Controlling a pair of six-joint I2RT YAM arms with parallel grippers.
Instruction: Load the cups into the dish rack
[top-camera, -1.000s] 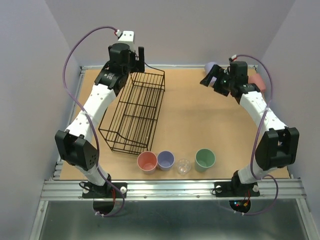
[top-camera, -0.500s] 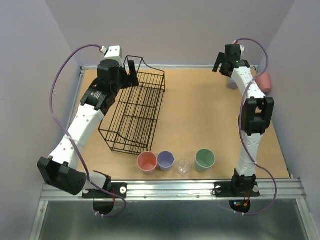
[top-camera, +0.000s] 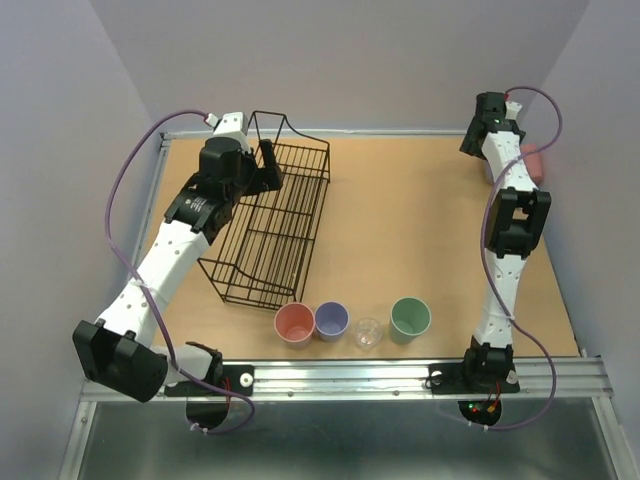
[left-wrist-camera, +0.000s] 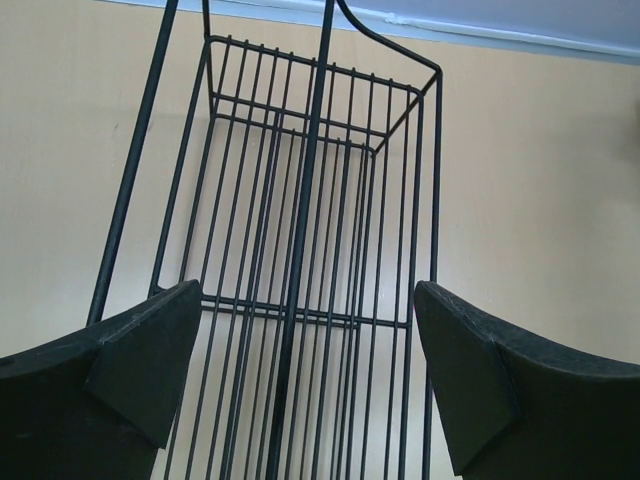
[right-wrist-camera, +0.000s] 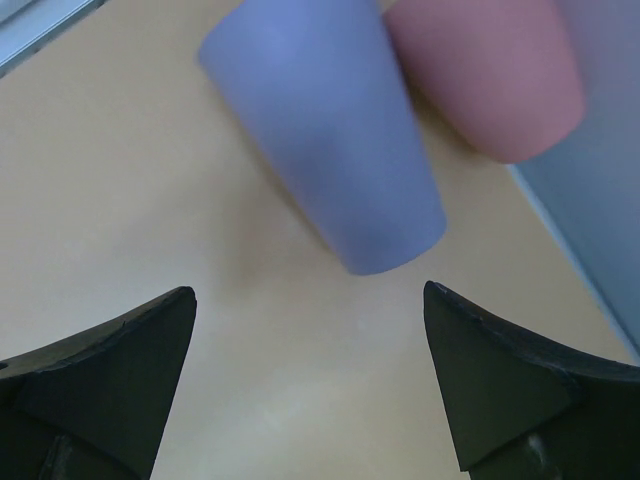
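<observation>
Dish rack (top-camera: 268, 225): left side, no cups inside.
Near-edge row: salmon cup (top-camera: 294, 324), lavender cup (top-camera: 331, 321), clear cup (top-camera: 368, 333), mint cup (top-camera: 410, 318).
Far-right corner: second lavender cup (right-wrist-camera: 330, 130), second salmon cup (right-wrist-camera: 490, 70).
Left gripper (left-wrist-camera: 305, 330): jaws apart, empty, over rack.
Right gripper (right-wrist-camera: 308, 300): jaws apart, empty, facing corner pair.
Loaded: none; six remain.

Lighting bright, even and diffuse from overhead; no glare. Shadows under the rack (top-camera: 270, 230) on the worktop (top-camera: 400, 230) are faint and soft. Top view sharp. In the right wrist view, lavender cup (right-wrist-camera: 330, 140) and pink cup (right-wrist-camera: 490, 75) are slightly soft.
</observation>
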